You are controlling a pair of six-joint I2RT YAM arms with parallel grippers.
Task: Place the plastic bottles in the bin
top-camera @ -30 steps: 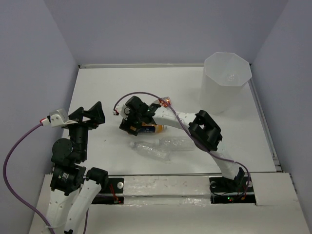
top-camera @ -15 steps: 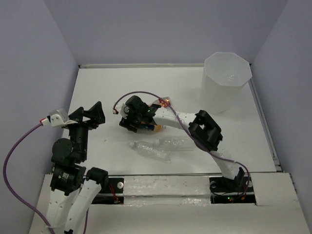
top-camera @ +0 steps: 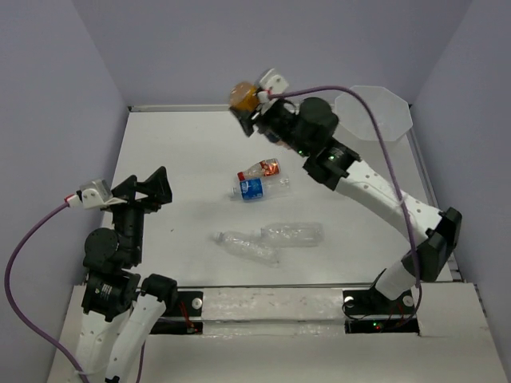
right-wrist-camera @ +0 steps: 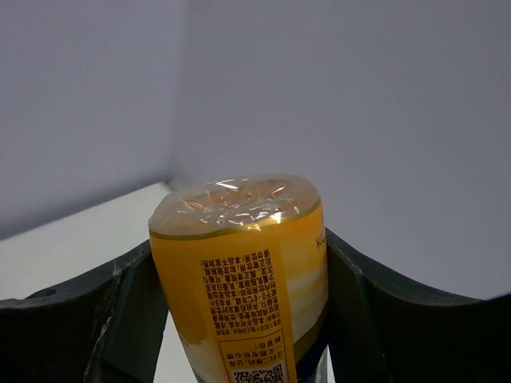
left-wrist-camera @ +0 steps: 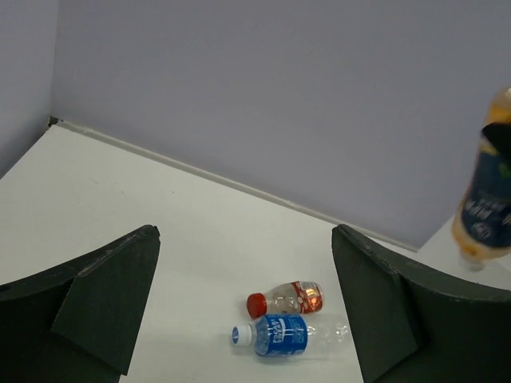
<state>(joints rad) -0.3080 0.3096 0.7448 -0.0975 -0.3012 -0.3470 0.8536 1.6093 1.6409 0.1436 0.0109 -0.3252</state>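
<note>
My right gripper [top-camera: 249, 108] is shut on an orange-yellow-labelled bottle [top-camera: 243, 96] and holds it high above the table's far middle, left of the bin [top-camera: 382, 108]; the bottle fills the right wrist view [right-wrist-camera: 243, 275] and shows at the right edge of the left wrist view [left-wrist-camera: 487, 203]. A red-capped bottle [top-camera: 260, 169] and a blue-labelled bottle [top-camera: 257, 189] lie side by side mid-table, also in the left wrist view [left-wrist-camera: 286, 298] [left-wrist-camera: 281, 334]. Two clear unlabelled bottles [top-camera: 291, 234] [top-camera: 246, 246] lie nearer the front. My left gripper [top-camera: 152, 190] is open and empty at the left.
The tall translucent bin stands at the far right corner, partly hidden behind my right arm [top-camera: 363, 179]. Grey walls close the table on three sides. A purple cable [top-camera: 32, 239] loops off the left arm.
My right gripper has lifted the orange-yellow bottle from the table's middle and swung it up and toward the far side. This uncovered the red-capped and blue-labelled bottles. The left arm has not moved.
</note>
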